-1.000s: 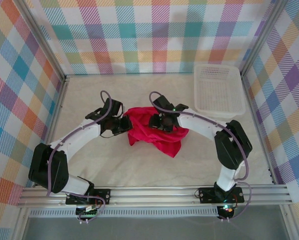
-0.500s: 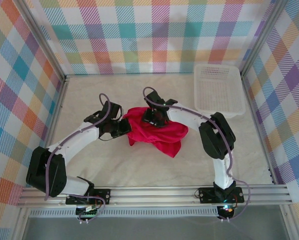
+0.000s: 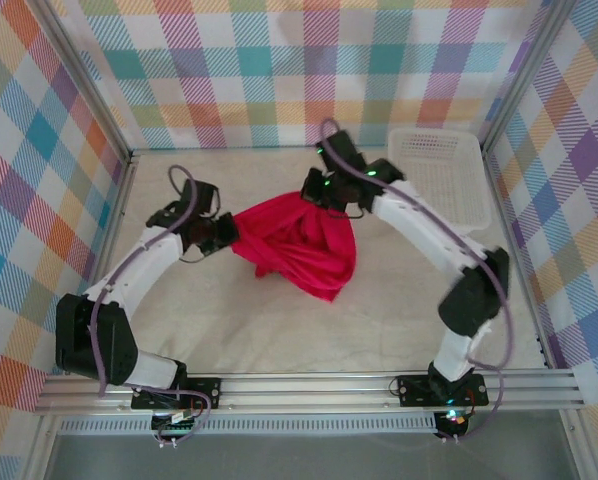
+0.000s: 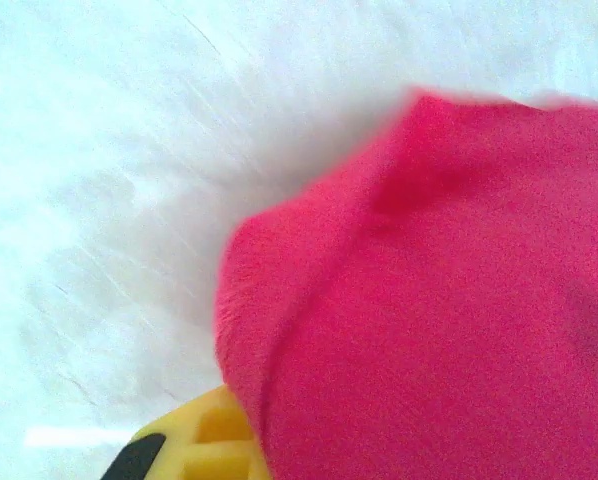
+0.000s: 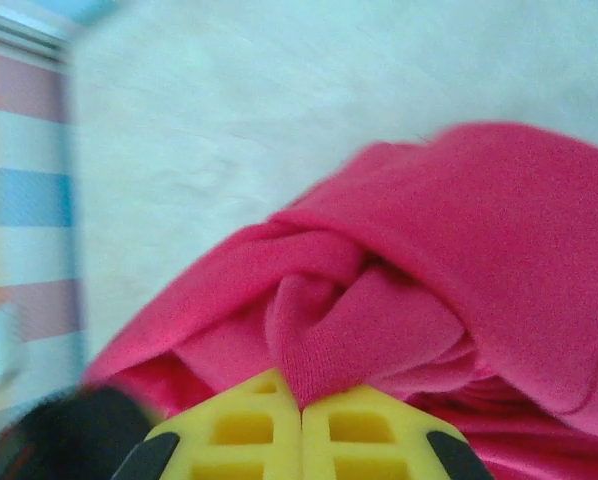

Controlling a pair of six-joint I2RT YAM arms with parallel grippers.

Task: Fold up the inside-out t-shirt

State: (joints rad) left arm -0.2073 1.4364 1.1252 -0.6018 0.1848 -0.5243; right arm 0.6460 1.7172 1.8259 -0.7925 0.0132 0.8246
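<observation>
Apparently left gripper (image 3: 228, 232) and right gripper (image 5: 301, 415) clamp the t-shirt (image 3: 294, 250).

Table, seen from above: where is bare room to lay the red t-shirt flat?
Widest bare table: the near strip between the t-shirt and the arm bases. A smaller patch lies back left, behind the left gripper. Crowded: the middle, around the right gripper, and the basket corner.

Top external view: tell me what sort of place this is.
Probably a robot training cell, not a home: plaid cloth walls on a metal frame, left arm and right arm bolted to a rail, a red t-shirt on the table.
</observation>
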